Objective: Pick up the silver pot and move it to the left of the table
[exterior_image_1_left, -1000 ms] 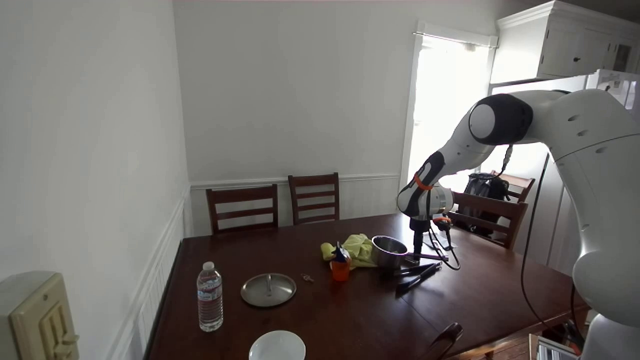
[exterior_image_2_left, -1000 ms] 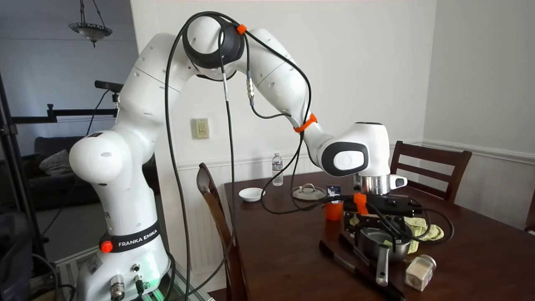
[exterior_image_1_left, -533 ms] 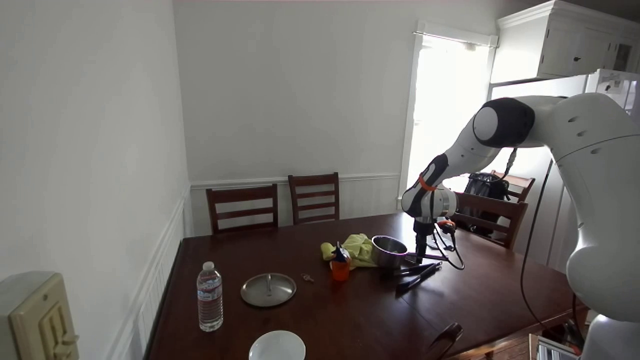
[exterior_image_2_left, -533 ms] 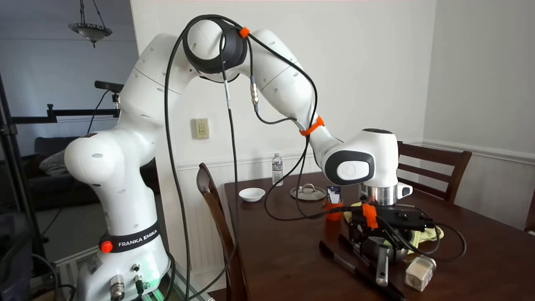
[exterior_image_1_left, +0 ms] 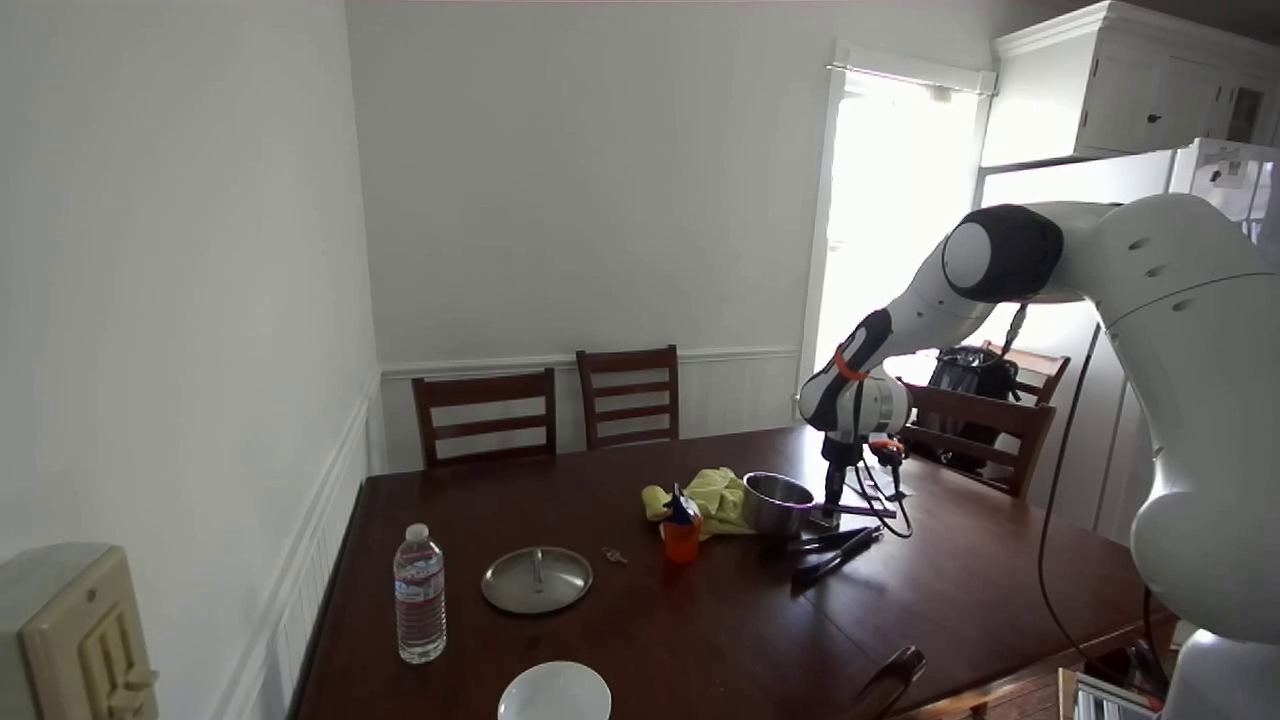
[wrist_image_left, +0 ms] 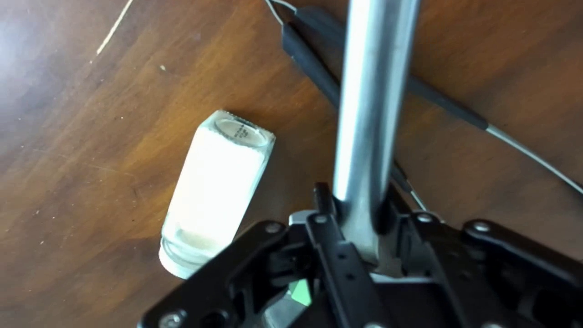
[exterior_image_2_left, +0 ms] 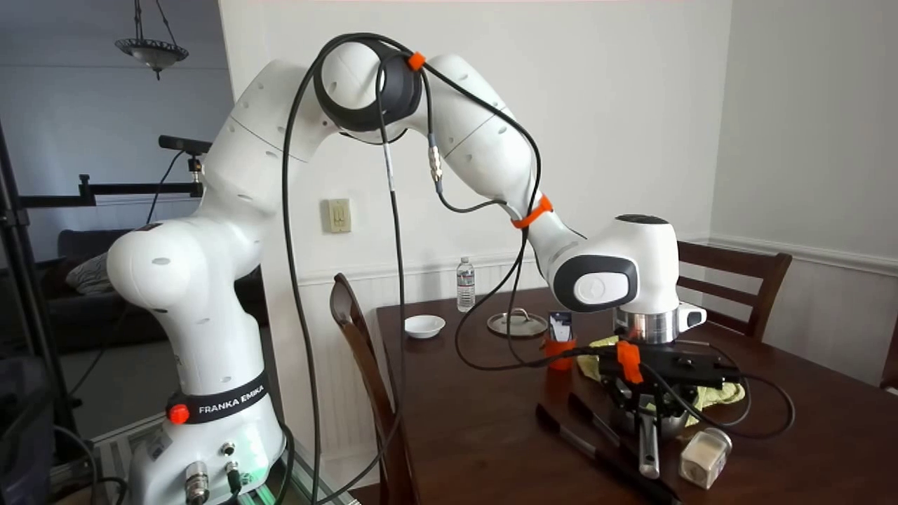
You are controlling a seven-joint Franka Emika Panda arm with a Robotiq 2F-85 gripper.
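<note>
Tongs (wrist_image_left: 448,104) with black-sleeved legs lie across the tabletop (exterior_image_1_left: 720,640), and the handle (wrist_image_left: 375,91) of the silver pot (exterior_image_1_left: 778,515) passes above them; contact between the two cannot be told. A squarish jar (wrist_image_left: 214,196) lies on its side near the handle. Just beside the pot is a crumpled yellow-green cloth (exterior_image_1_left: 718,497), and an orange cup (exterior_image_1_left: 682,545) stands close to the cloth. Well apart from the pot are a round metal lid (exterior_image_1_left: 537,592), a white bowl (exterior_image_1_left: 555,695) and an upright capped bottle (exterior_image_1_left: 420,600); between lid and cup sits a little item (exterior_image_1_left: 614,555), too small to name.

The pot stands upright on the tabletop, to the right of the cloth in an exterior view. The gripper (wrist_image_left: 360,205) points down there, its jaws clenched on the handle near the end that joins the pot. A green patch (wrist_image_left: 300,292) shows past the jaws in the wrist view; whether it lies inside the pot is unclear. The cup holds an upright flat dark-and-white thing (exterior_image_2_left: 560,326), and the jar, seen through its clear sides, holds something pale.
</note>
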